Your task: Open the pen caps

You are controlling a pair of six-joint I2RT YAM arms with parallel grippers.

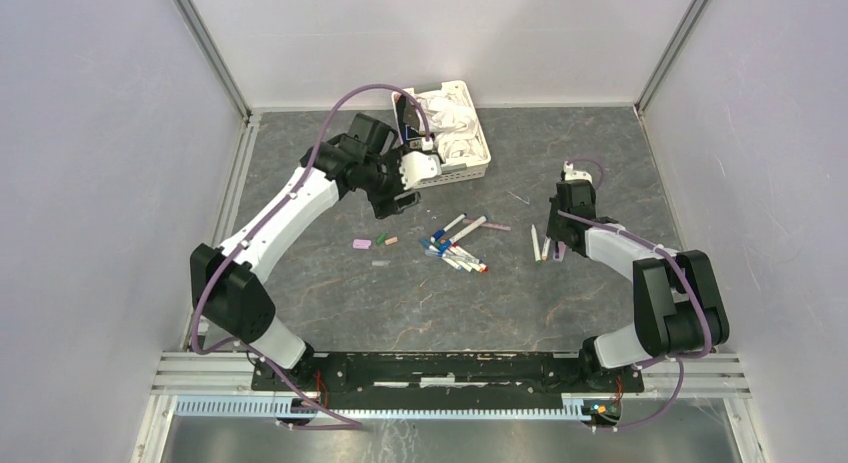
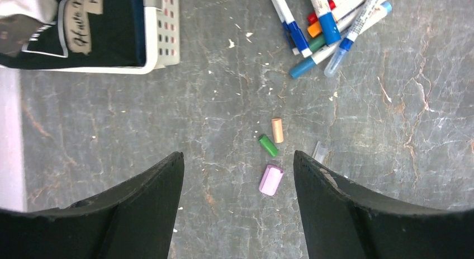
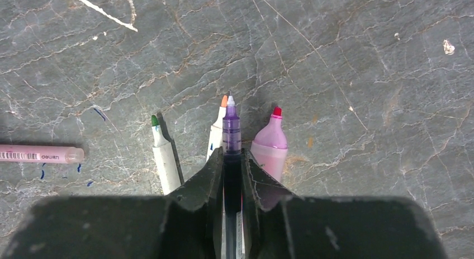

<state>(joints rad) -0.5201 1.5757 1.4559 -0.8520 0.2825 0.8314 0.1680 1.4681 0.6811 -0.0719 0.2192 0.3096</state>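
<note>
1. The left gripper (image 2: 238, 154) hung over the table (image 1: 400, 303) with its fingers spread wide and nothing between them.
2. Below it lay a lilac cap (image 2: 271, 179), a green cap (image 2: 268, 145) and a peach cap (image 2: 277, 130), close together. This was probably the drop spot for pulled caps.
3. The right gripper (image 3: 231, 156) pinched a purple pen (image 3: 231, 127) by its barrel, low over the table, with the bare tip pointing away.
4. The purple pen sat between an orange-tipped pen (image 3: 217, 133) and a pink pen (image 3: 270, 146), with a green-tipped pen (image 3: 163, 155) near. All were uncapped, apparently a finished row kept apart.
5. The pile of pens (image 1: 460, 248), many with caps on, lay between the arms, in front of the white basket (image 1: 470, 173).
</note>
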